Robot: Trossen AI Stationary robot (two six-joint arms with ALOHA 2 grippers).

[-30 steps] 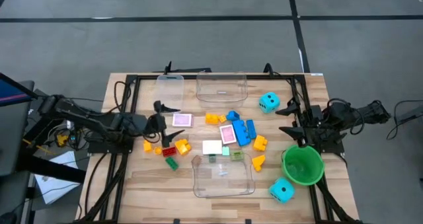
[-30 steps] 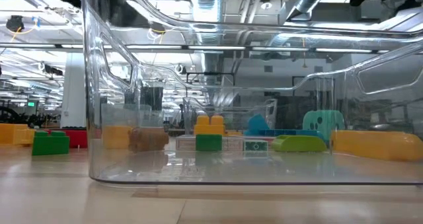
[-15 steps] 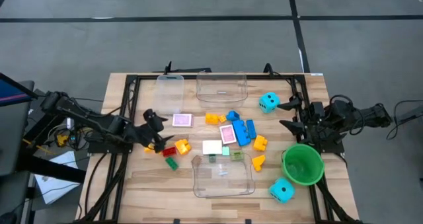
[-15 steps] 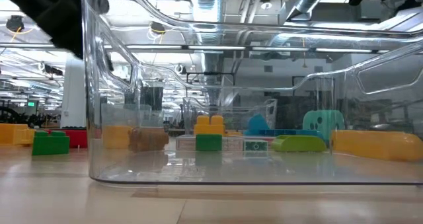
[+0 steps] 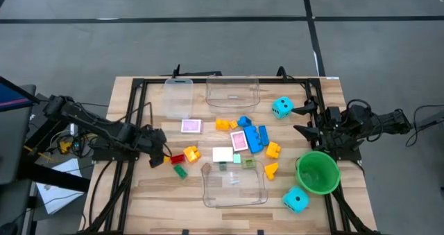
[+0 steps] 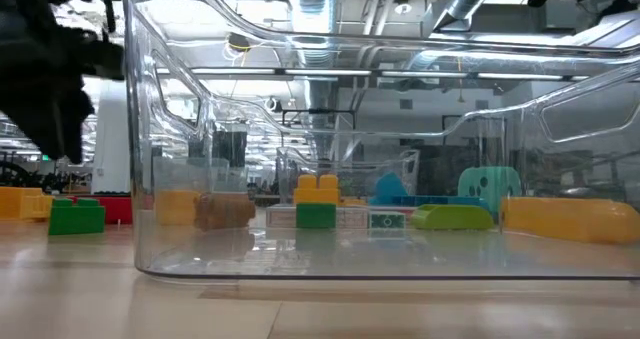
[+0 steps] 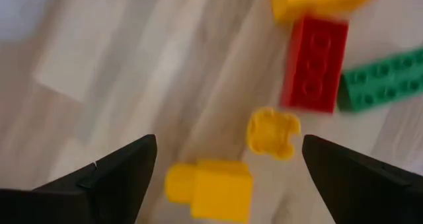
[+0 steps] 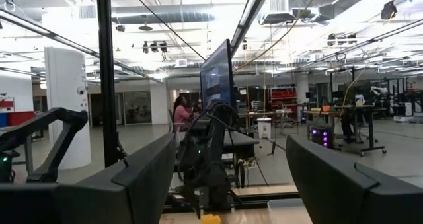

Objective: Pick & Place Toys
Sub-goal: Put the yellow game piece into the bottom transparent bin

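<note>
Toys lie scattered mid-table. At the left are a red brick (image 5: 177, 159), a green brick (image 5: 180, 170) and a yellow brick (image 5: 191, 152). My left gripper (image 5: 159, 156) points down, open, above a small yellow brick (image 7: 210, 187) and a round yellow piece (image 7: 273, 131). Both lie on the wood between its fingers, untouched. The red brick (image 7: 314, 62) and the green brick (image 7: 380, 85) lie just beyond. My right gripper (image 5: 303, 120) waits open and raised near the right edge, by a cyan die (image 5: 282, 108).
Three clear tubs stand on the table: one near the front (image 5: 234, 184) and two at the back (image 5: 179, 96) (image 5: 232, 93). A green bowl (image 5: 318, 171) and a second die (image 5: 295, 199) sit at the front right. Pink cards (image 5: 191, 126) and blue bricks (image 5: 255, 136) lie mid-table.
My left gripper has moved toward the table's near edge and down, tipping from nearly level to pointing steeply down over the small yellow pieces. It stays open. The toys have not moved.
</note>
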